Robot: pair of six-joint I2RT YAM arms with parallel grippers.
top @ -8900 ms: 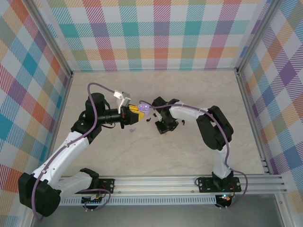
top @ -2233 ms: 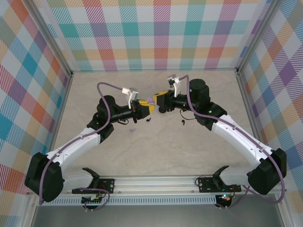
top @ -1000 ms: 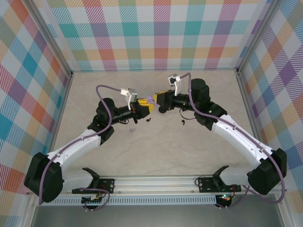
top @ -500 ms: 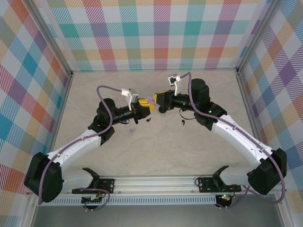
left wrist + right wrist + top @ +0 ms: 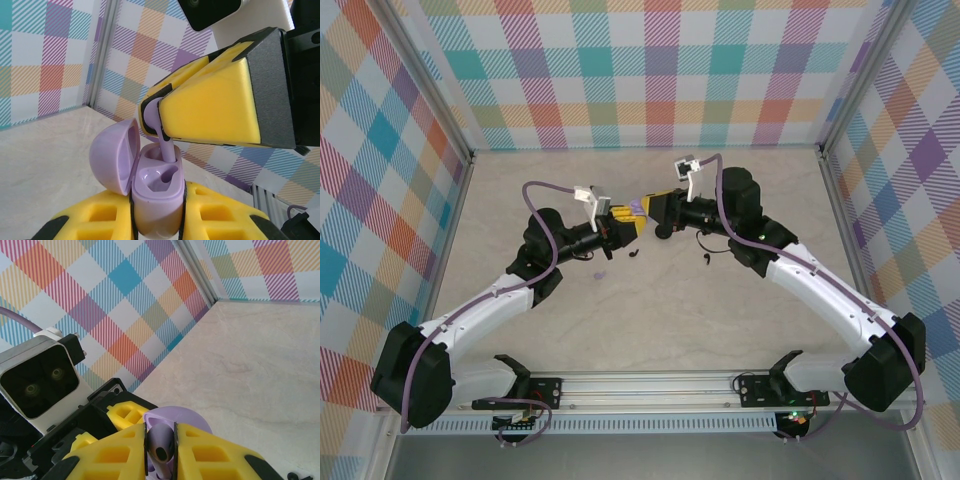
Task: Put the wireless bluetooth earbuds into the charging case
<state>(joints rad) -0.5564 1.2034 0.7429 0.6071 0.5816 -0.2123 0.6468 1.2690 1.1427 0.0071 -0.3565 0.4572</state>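
My left gripper [image 5: 157, 212] is shut on the open lilac charging case [image 5: 156, 197], whose lid [image 5: 114, 155] is tipped back to the left. My right gripper [image 5: 160, 440] is shut on a lilac earbud [image 5: 161, 131], whose stem dips into the case's far socket. The near socket [image 5: 161, 177] is empty. From above, both grippers meet tip to tip over the table's middle, left gripper [image 5: 623, 221] and right gripper [image 5: 649, 207], with the case [image 5: 637, 210] between them. A second lilac earbud [image 5: 601, 274] and two black earbuds [image 5: 634, 252] [image 5: 708, 260] lie on the table.
A black object [image 5: 666, 232] sits on the table just below my right gripper. Checked walls enclose the marble table [image 5: 650, 320] on three sides, and a metal rail [image 5: 660, 385] runs along the near edge.
Several seconds ago my right gripper was low at the black object; it now meets the left gripper at the case. Over the last second both grippers barely moved, grips unchanged.
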